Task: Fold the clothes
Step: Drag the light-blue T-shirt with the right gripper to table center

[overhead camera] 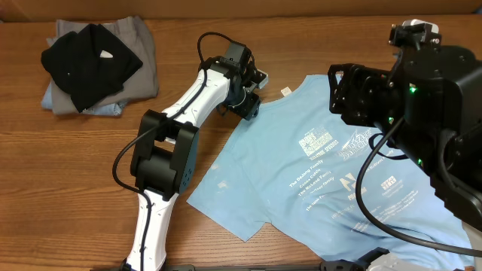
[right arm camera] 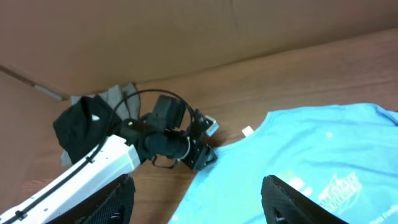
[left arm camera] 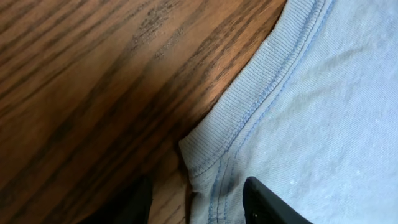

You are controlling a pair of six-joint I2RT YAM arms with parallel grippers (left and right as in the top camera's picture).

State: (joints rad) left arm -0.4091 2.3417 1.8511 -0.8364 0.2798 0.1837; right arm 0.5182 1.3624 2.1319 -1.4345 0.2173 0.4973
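A light sky-blue T-shirt [overhead camera: 263, 188] with white lettering lies spread flat on the wooden table, right of centre. My left gripper [overhead camera: 249, 105] is low at the shirt's upper left edge. In the left wrist view its open fingers [left arm camera: 196, 208] straddle the ribbed, stitched edge of the shirt [left arm camera: 323, 112], with one finger over bare wood and one over the cloth. My right gripper [overhead camera: 340, 90] hangs above the shirt's upper middle. It is partly open and empty in the right wrist view [right arm camera: 208, 202], with the shirt [right arm camera: 311, 149] below it.
A stack of other clothes [overhead camera: 90, 64], black on grey on pale blue, sits at the table's far left corner and also shows in the right wrist view [right arm camera: 81, 121]. A small white tag [overhead camera: 286, 92] lies at the shirt's top edge. A brown wall [right arm camera: 186, 37] runs behind the table.
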